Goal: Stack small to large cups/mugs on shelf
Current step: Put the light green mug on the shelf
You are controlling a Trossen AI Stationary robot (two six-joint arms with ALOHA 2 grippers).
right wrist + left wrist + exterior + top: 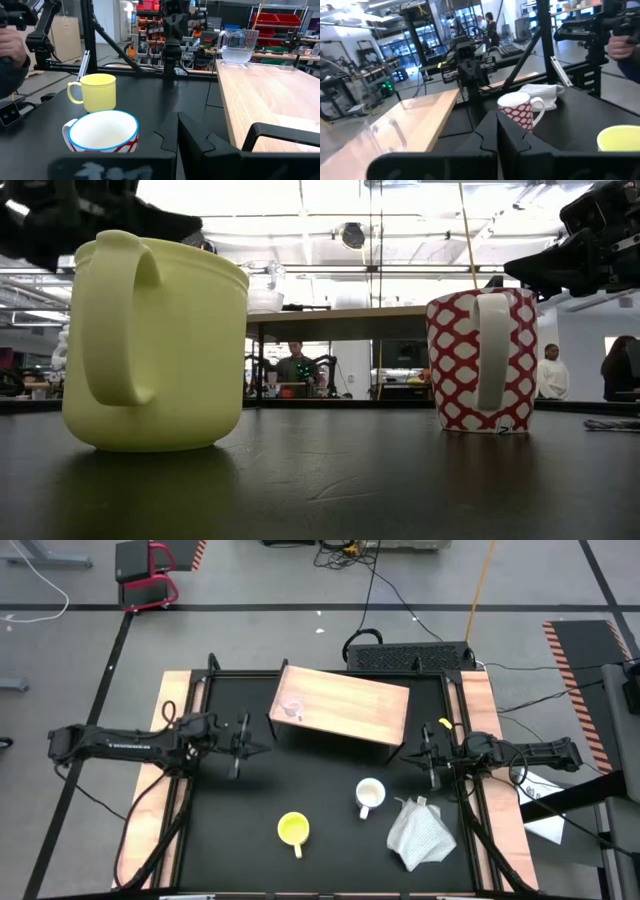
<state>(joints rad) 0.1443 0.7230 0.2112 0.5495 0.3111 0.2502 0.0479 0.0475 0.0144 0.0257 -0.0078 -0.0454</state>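
Observation:
A small clear glass cup (pixel 292 708) stands on the left end of the light wooden shelf (pixel 345 705); it also shows in the right wrist view (pixel 239 46). A yellow handled mug (pixel 293 829) stands upright on the black table near the front edge. A white mug (pixel 370 794) with a red pattern on its outside (pixel 480 360) stands upright to its right. My left gripper (pixel 258 748) hovers left of the shelf, shut and empty. My right gripper (pixel 422 755) hovers right of the shelf's near corner, shut and empty.
A crumpled white cloth (pixel 420 832) lies at the front right, next to the white mug. Pale wooden strips (pixel 150 800) run along both table sides. A dark keyboard-like unit (pixel 410 658) sits behind the shelf. People stand in the room beyond the table.

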